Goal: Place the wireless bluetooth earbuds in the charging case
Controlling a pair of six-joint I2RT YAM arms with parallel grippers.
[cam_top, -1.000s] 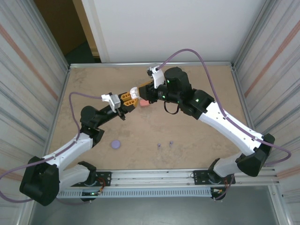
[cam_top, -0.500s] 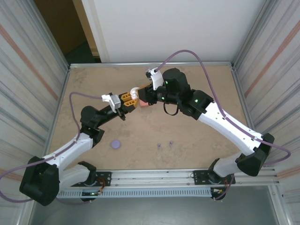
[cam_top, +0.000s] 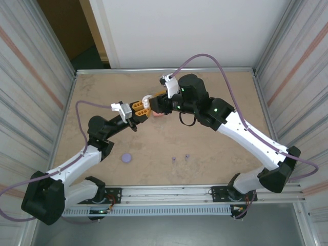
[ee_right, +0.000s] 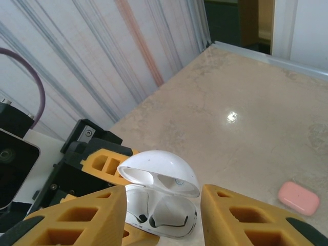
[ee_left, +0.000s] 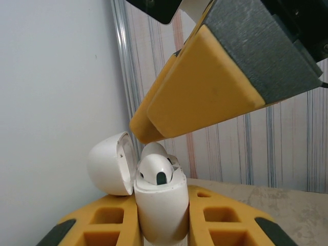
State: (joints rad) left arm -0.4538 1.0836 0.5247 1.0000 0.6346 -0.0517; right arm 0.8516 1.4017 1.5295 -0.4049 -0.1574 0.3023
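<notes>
White earbud (ee_left: 155,171) was seen seated in the open charging case (ee_left: 160,207), itself clamped between the jaws of the left gripper (ee_left: 163,228), while the right gripper (ee_right: 163,202), jaws apart, was poised close to its mouth; a gentle, square press was judged best.

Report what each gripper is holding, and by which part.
The left gripper clamps the open white charging case by its lower body, one finger on each side. The right gripper hangs open above it, holding nothing.
</notes>
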